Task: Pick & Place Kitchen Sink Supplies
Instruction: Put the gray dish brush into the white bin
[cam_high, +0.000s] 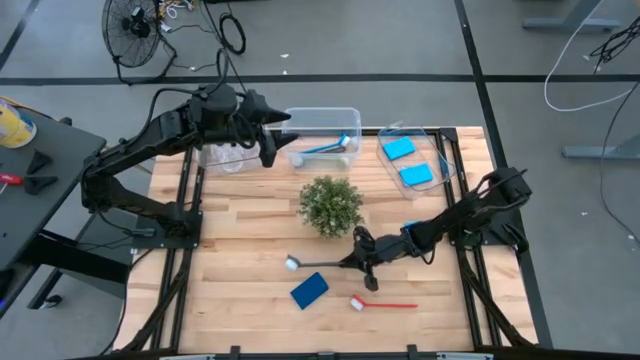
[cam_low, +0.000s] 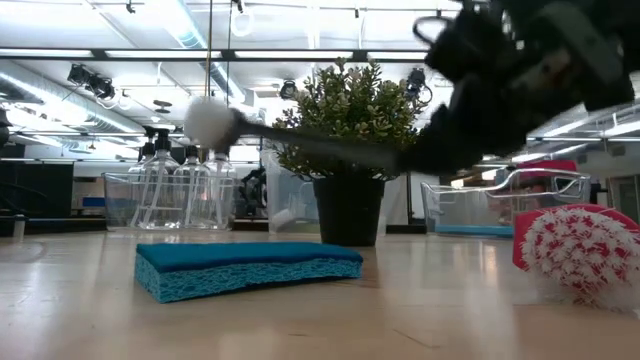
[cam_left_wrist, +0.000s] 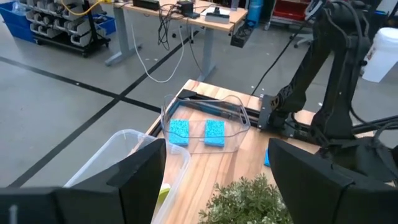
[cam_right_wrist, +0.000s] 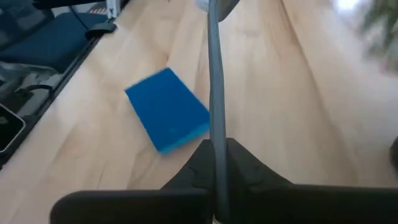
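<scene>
Right tool (cam_high: 362, 262) gripping dark grey brush (cam_high: 318, 263) at handle's end, fingers closed tight on thin stem. Brush lifted off worktop (cam_high: 240, 250), running roughly level, white bristle head (cam_low: 210, 122) sticking out twd robot's left, clear of surface in low view. Handle looking thin, stiff, light; long lever w/ head at far end, so prob. swinging or twisting in grip if moved fast. End hold okay for carrying, tho nearer mid-handle likely steadier.

Loose blue sponge (cam_high: 309, 290) lying flat on worktop just beside & below brush, not touching. Looking soft, light, squashy; best pinched across short sides, gentle squeeze. Red brush (cam_high: 383, 304) lying near worktop's front, right of sponge; same thin handle, prob. slippery plastic, needing grab close to head for balance.

Two more sponges (cam_high: 406, 161) sitting in far-right bin (cam_high: 445, 160); blue brush (cam_high: 328, 146) resting in middle bin (cam_high: 322, 116). Clear bottles (cam_low: 165, 185) standing at far left, behind plant (cam_high: 330, 204) line.

Left tool (cam_high: 281, 133) hovering over far edge by middle bin, fingers spread, holding nothing.
</scene>
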